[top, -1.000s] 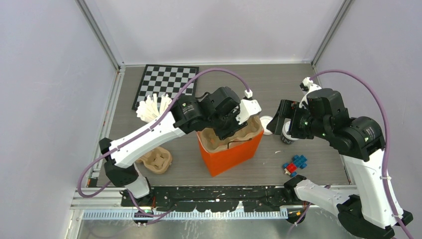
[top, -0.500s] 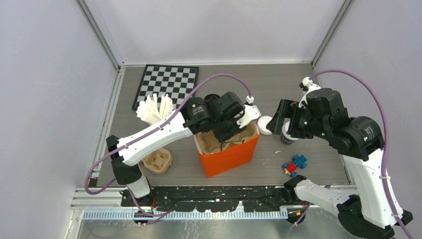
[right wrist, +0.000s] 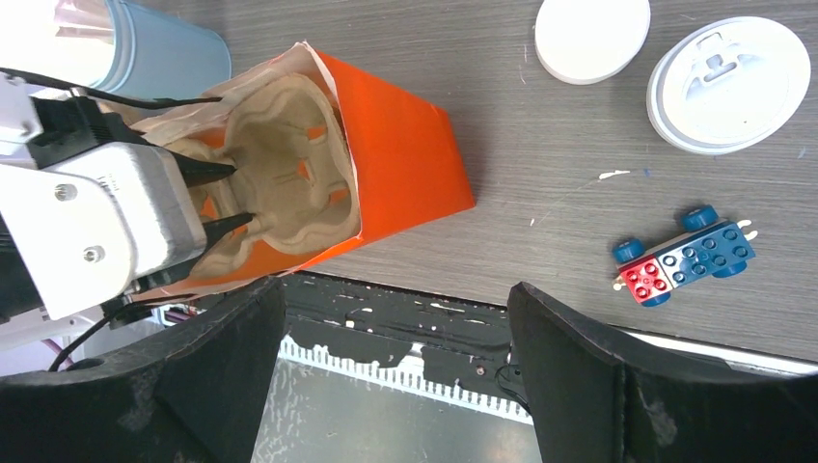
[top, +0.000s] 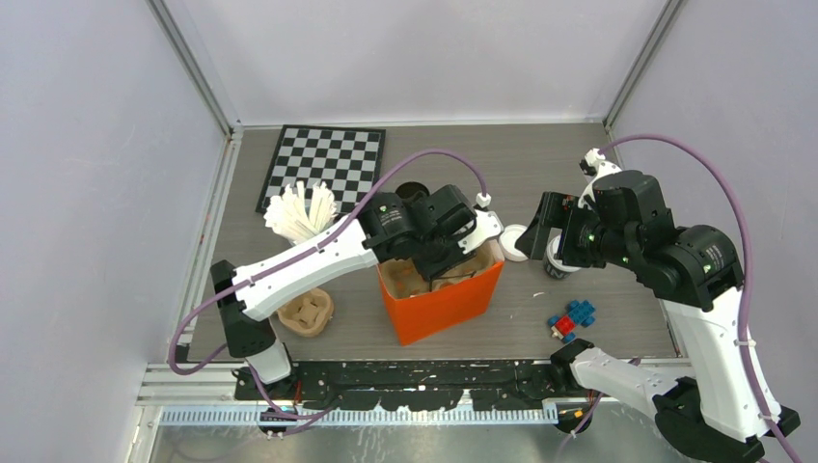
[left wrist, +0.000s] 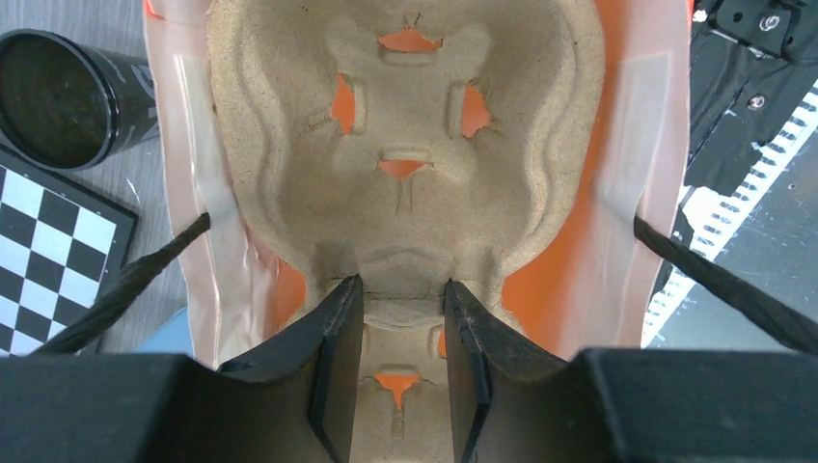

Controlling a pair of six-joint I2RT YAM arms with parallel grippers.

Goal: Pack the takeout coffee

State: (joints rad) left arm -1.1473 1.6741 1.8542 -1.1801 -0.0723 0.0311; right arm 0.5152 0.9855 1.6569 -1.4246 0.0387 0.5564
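Observation:
One takeout coffee, an open black cup [top: 413, 191] [left wrist: 72, 96], stands behind the orange bag [top: 444, 301] [right wrist: 405, 164]. A second one, capped with a white lid [right wrist: 728, 82], stands right of the bag, partly under my right arm [top: 558, 260]. My left gripper [top: 436, 262] [left wrist: 398, 289] reaches down into the bag, shut on the raised edge of a brown pulp cup carrier [left wrist: 405, 145] [right wrist: 280, 174] that lies inside it. My right gripper [top: 536, 230] [right wrist: 395, 287] hovers open to the right of the bag, holding nothing.
A loose white lid [right wrist: 591, 37] [top: 516, 243] lies by the capped cup. A toy brick car [top: 572, 320] sits front right. A second pulp carrier [top: 307, 311], a light-blue cup of white sticks [top: 299, 212] and a checkerboard [top: 323, 164] are on the left.
My left gripper has pushed the pulp carrier deeper into the orange bag, and the bag has shifted and straightened. The right arm has stayed still.

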